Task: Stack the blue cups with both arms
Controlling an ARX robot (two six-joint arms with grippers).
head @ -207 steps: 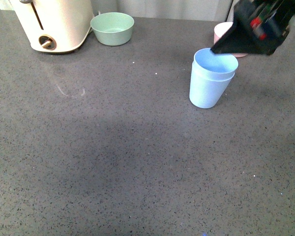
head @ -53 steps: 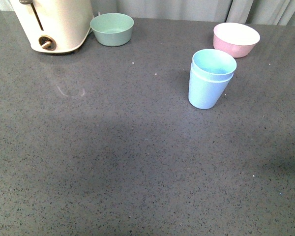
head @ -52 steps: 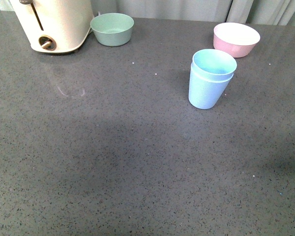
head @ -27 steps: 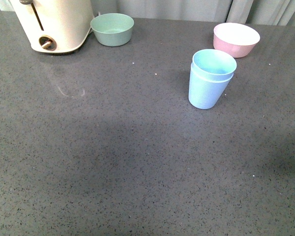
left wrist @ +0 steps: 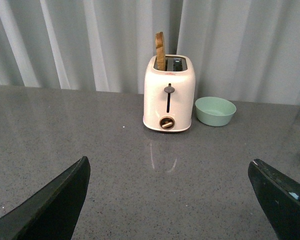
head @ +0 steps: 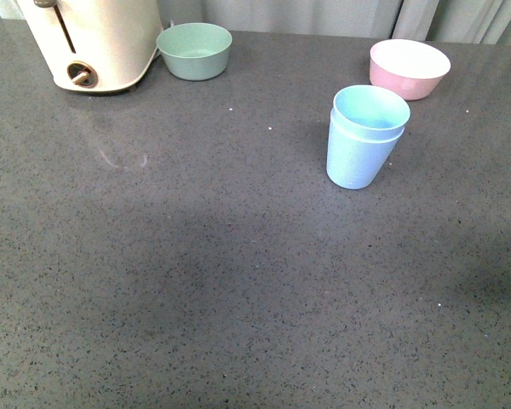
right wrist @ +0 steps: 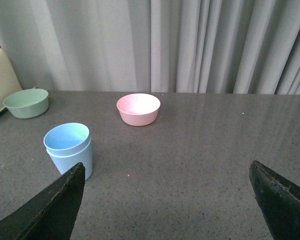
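Standing nested, blue cups [head: 364,136] untouched.

Soft, even, diffuse light is filling all three views, and focus is holding sharp across each. In the front view the dark speckled desk [head: 238,281] is carrying broad faint shadows at centre and lower right, and the stacked blue cups [head: 364,136] are casting a weak shadow to their left. The toaster [left wrist: 169,93] is throwing a pale reflection onto the glossy surface. In both wrist views the black tool tips are showing as near-featureless silhouettes at the corners.
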